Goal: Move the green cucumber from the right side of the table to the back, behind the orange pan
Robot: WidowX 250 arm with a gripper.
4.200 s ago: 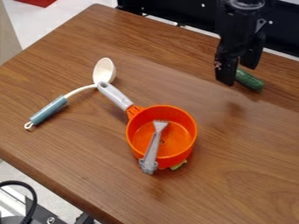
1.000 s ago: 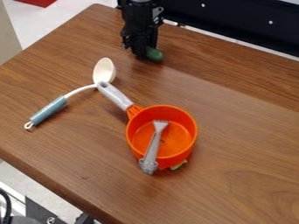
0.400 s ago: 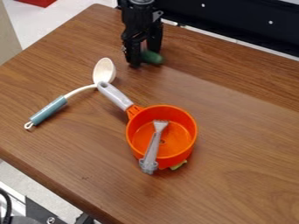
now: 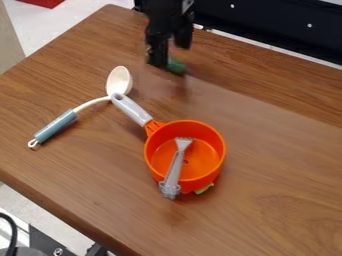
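My fingers (image 4: 158, 52) are spread, empty, at upper middle by green cucumber (image 4: 176, 67), likely light, firm, bit slippery, best pinched mid-length.

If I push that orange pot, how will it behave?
The orange pot looks like thin plastic, so probably stiff and light. It might wobble, since something green pokes out beneath its edge. The gray utensil leaning over the pot's rim could slide.
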